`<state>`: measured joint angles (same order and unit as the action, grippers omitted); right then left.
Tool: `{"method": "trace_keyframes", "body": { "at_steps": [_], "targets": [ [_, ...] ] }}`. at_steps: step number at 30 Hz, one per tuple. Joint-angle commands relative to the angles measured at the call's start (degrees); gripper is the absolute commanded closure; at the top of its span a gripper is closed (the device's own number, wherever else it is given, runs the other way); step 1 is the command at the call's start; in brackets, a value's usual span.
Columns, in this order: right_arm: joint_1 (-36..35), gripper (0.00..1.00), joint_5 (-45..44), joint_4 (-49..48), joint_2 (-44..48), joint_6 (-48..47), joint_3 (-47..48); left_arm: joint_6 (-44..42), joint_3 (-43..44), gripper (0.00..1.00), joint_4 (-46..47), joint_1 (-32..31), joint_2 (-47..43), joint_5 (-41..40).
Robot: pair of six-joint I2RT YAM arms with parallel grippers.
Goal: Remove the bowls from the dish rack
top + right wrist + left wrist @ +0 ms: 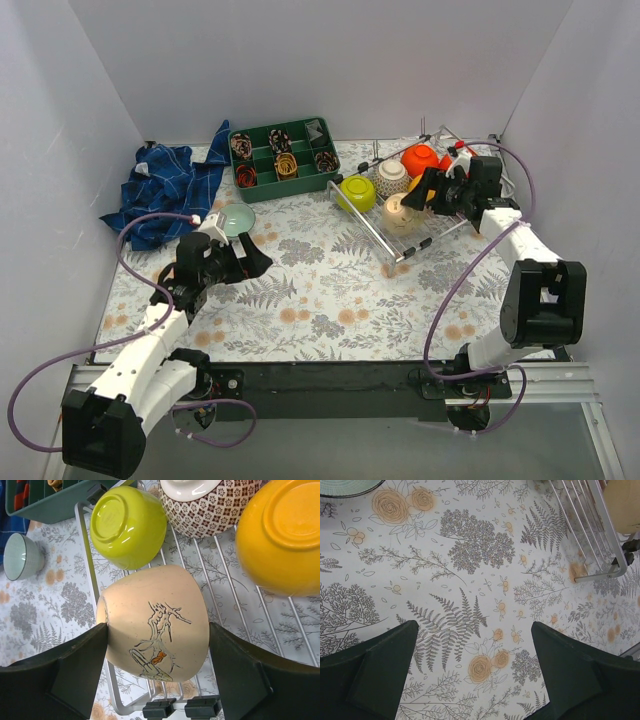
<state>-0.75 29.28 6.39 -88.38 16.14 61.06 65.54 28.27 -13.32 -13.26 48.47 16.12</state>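
Note:
The silver wire dish rack (408, 243) stands at the back right and also shows in the right wrist view (86, 555). In it are a lime green bowl (130, 525), a white dotted bowl (210, 505), a yellow-orange bowl (280, 535), a red-orange bowl (420, 158) and a beige bowl (155, 615) lying on its side. My right gripper (157, 627) is shut on the beige bowl, one finger at each side. A pale mint bowl (237, 218) stands on the table left of the rack. My left gripper (475, 625) is open and empty above the floral tablecloth.
A green compartment tray (285, 152) with small items stands at the back centre. A blue checked cloth (165, 190) lies at the back left. The rack's front corner (615, 555) shows in the left wrist view. White walls enclose the table.

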Motion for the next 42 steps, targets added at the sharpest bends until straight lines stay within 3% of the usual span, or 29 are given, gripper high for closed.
{"method": "trace_keyframes", "body": {
  "at_steps": [1,9,16,27,36,42],
  "targets": [
    [-1.00,0.99,-1.67,-0.86,3.65,-4.53,2.22,1.78,4.59,0.02,-2.76,-0.28,1.01,1.54],
    [-5.31,0.99,-9.14,3.09,5.58,-11.83,3.80,4.33,9.51,0.02,-7.94,-0.28,4.00,1.64],
    [-11.89,0.99,-20.82,4.86,8.48,-18.68,3.89,4.86,12.94,0.02,-12.95,-0.28,4.88,-0.47],
    [-21.74,0.99,-35.49,6.53,9.36,-28.53,5.39,4.42,13.04,0.02,-14.27,-0.28,4.88,-1.62],
    [-33.07,0.99,-51.06,4.16,10.68,-39.51,7.67,4.77,13.56,0.02,-14.98,-0.28,6.11,-2.41],
    [-45.44,0.99,-65.55,-2.43,10.95,-50.56,8.02,6.35,14.79,0.02,-15.15,-0.28,8.22,-1.35]
  ]
}}
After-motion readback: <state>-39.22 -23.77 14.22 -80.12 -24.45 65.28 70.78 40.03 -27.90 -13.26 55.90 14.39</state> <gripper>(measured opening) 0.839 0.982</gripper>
